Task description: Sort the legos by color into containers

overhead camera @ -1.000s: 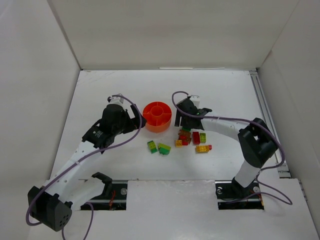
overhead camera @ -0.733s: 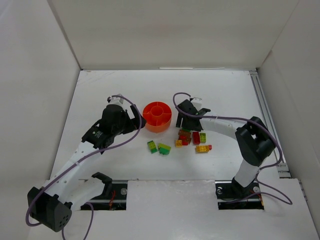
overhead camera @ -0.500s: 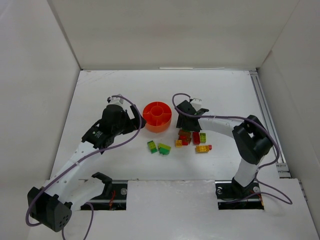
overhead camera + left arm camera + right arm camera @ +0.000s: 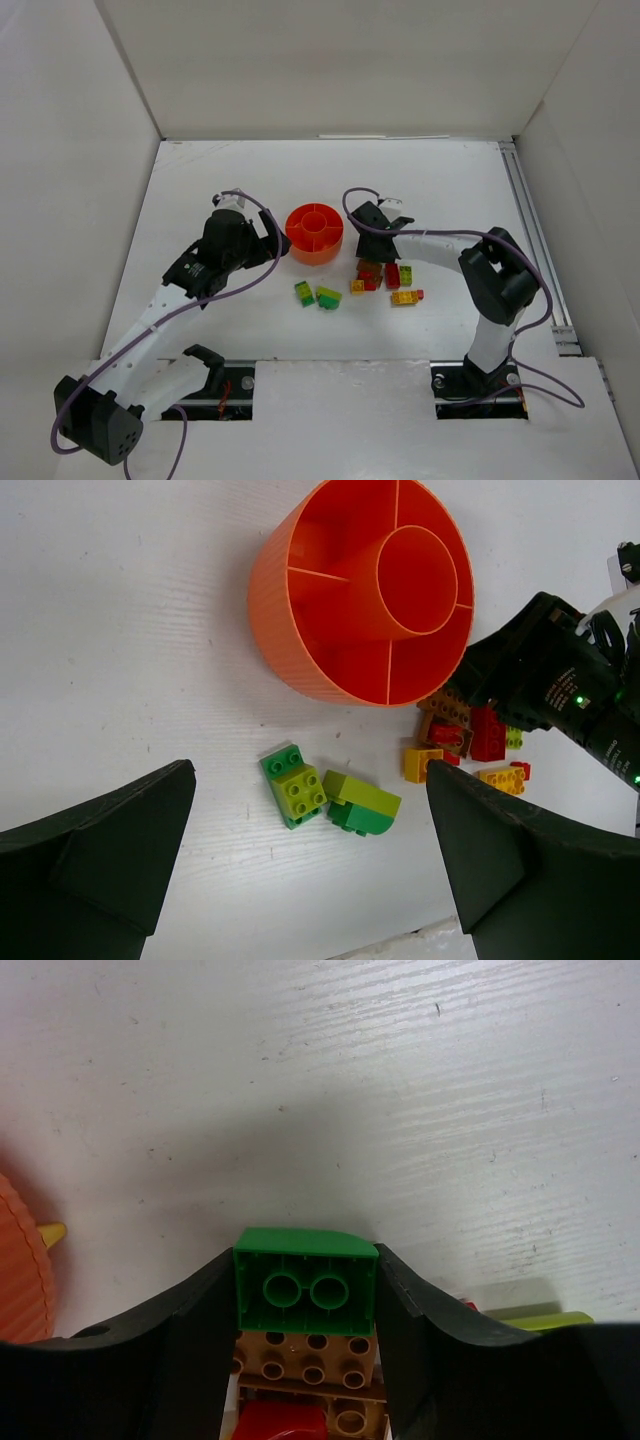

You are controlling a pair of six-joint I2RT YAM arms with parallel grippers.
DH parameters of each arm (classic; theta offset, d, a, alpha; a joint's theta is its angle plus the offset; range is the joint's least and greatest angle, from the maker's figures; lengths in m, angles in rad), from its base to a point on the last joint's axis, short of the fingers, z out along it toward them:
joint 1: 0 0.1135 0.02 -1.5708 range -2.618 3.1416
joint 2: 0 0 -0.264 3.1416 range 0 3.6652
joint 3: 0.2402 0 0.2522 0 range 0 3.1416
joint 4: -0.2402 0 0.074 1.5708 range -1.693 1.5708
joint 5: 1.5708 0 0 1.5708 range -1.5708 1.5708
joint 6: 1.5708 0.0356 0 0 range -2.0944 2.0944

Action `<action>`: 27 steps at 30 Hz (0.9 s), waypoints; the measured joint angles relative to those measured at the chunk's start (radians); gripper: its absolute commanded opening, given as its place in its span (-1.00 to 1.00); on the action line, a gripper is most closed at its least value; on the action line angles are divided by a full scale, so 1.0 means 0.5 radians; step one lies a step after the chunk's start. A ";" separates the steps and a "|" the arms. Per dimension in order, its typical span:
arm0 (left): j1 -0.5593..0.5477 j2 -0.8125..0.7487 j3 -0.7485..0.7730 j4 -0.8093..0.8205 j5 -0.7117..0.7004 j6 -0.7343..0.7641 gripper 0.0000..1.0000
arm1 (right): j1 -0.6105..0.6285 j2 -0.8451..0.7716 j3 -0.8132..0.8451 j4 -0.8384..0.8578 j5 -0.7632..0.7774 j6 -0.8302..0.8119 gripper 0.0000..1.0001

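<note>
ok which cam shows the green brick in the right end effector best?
Right wrist: the green brick sits close up between the fingers of the right end effector, hollow underside facing the camera, tan brick against it. Top external and left wrist: the end effector hides it.

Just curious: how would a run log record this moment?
left gripper: open; right gripper: shut on green plastic brick; round orange plastic dish: empty
</note>
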 measured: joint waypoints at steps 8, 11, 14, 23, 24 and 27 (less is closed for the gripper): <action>0.000 -0.005 0.000 -0.003 -0.006 -0.008 1.00 | 0.020 -0.139 0.015 -0.002 -0.002 -0.232 -0.34; 0.000 -0.021 0.000 -0.006 -0.011 -0.023 1.00 | 0.083 -0.384 0.015 0.066 0.000 -0.418 -0.31; 0.000 -0.047 0.000 -0.011 -0.022 -0.032 1.00 | 0.173 -0.616 0.022 0.221 -0.057 -0.630 -0.31; 0.000 -0.059 0.000 -0.012 -0.046 -0.053 1.00 | 0.353 -0.438 0.223 0.469 -0.307 -1.093 -0.31; 0.000 -0.058 0.000 -0.012 -0.050 -0.054 1.00 | 0.364 -0.383 0.252 0.473 -0.328 -1.118 -0.29; 0.000 -0.058 0.000 -0.012 -0.059 -0.058 1.00 | 0.373 -0.281 0.293 0.473 -0.375 -1.176 -0.24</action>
